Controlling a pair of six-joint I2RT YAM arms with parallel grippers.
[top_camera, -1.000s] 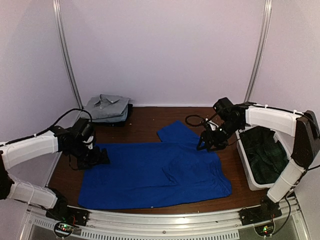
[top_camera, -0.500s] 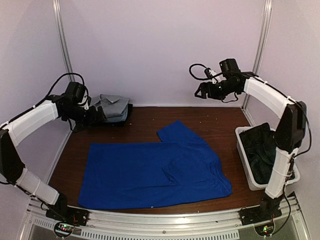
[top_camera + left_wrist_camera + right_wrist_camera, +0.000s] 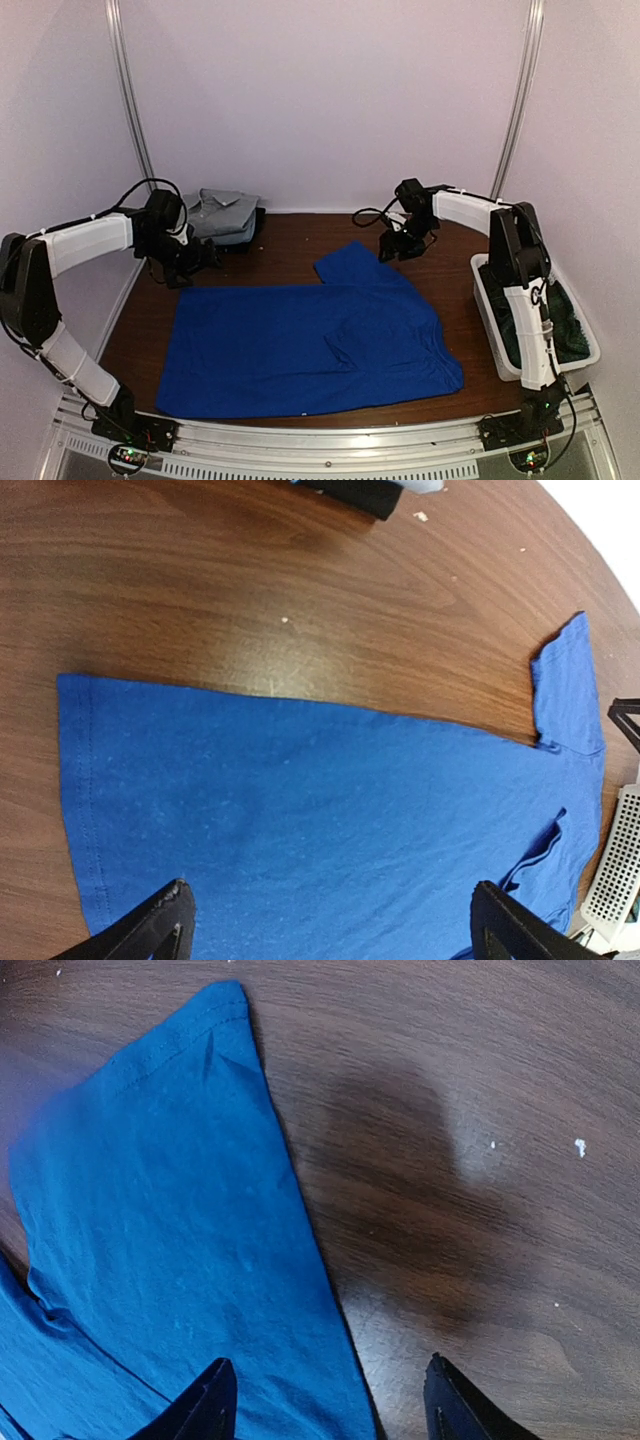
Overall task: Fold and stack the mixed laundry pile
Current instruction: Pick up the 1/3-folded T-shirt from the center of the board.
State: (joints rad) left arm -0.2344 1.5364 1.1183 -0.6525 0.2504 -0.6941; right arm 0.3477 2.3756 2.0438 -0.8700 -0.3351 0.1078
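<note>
Inventory, as I see it from the console:

- Arms: two. The left gripper (image 3: 197,260) is at the far left, just beyond the far left corner of the blue shirt. Its fingers (image 3: 165,925) stand spread to their widest, with blue cloth below them. The right gripper (image 3: 398,246) is at the far right, over the right-hand edge of the shirt's far sleeve (image 3: 350,265). Its fingers (image 3: 212,1405) are parted and straddle the sleeve's edge, half over cloth and half over bare wood. I cannot tell whether they touch it.
- Royal-blue T-shirt (image 3: 310,345): one. It lies spread flat across the middle of the table, hem to the left and neck end to the right. One sleeve points to the far side, and the other is folded in on the body.
- Light grey collared shirt (image 3: 213,210): one, folded, at the far left corner against the wall.
- Dark piece (image 3: 256,228): one, under the grey shirt, with its edge showing on the right.
- White plastic bin (image 3: 488,305): one, at the right edge of the table. It holds one dark green-black garment (image 3: 565,325), bunched up. The right arm's upright links cross in front of the bin in the top view.
- Brown wooden table (image 3: 300,250): one, with small white specks (image 3: 580,1146) scattered near the sleeve.
- Metal uprights (image 3: 130,100): two, along the back wall.
</note>
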